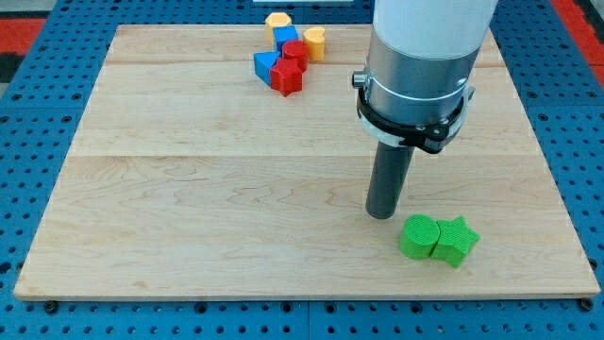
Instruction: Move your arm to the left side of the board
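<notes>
My tip (381,213) rests on the wooden board (189,208), right of centre and toward the view's bottom. The rod has no jaws and holds nothing. Just to the tip's lower right, close but apart from it, lie two green blocks touching each other: a rounded green block (417,236) and a green star-shaped block (456,240). The left side of the board lies well apart from the tip. Near the view's top, left of the arm housing, sits a cluster: a yellow hexagonal block (277,19), a yellow heart-shaped block, a blue cube (285,36), a blue triangular block (265,64), a red cylinder (294,51) and a red star-shaped block (287,77)
</notes>
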